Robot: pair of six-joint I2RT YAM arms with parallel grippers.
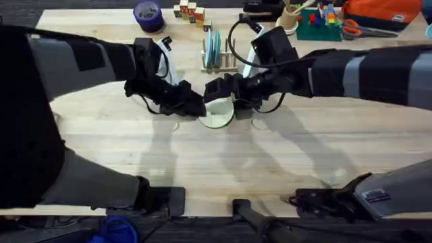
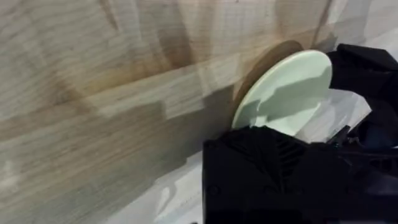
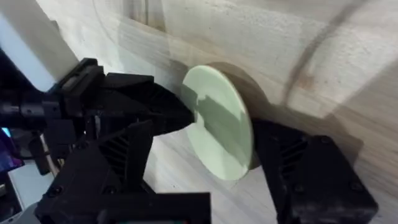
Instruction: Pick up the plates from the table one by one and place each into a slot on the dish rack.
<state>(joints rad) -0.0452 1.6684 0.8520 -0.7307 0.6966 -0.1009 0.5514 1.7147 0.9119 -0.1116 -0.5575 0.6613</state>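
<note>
A pale cream-yellow plate [image 1: 217,116] is held nearly flat at the table [image 1: 283,158], just in front of the dish rack [image 1: 220,65]. My left gripper [image 1: 194,106] comes in from the left, and its fingers [image 3: 163,112] look shut on the plate's [image 3: 219,127] rim. From the right, my right gripper [image 1: 221,90] stands open with a finger [image 3: 311,174] on either side of the plate [image 2: 287,93]. Light blue-teal plates [image 1: 213,46] stand upright between the rack's pegs.
Along the table's far edge lie a purple roll [image 1: 148,15], coloured blocks [image 1: 190,11], a cup of utensils [image 1: 291,17], a green tray [image 1: 317,28] and scissors [image 1: 358,29]. Bare wood stretches in front of the grippers.
</note>
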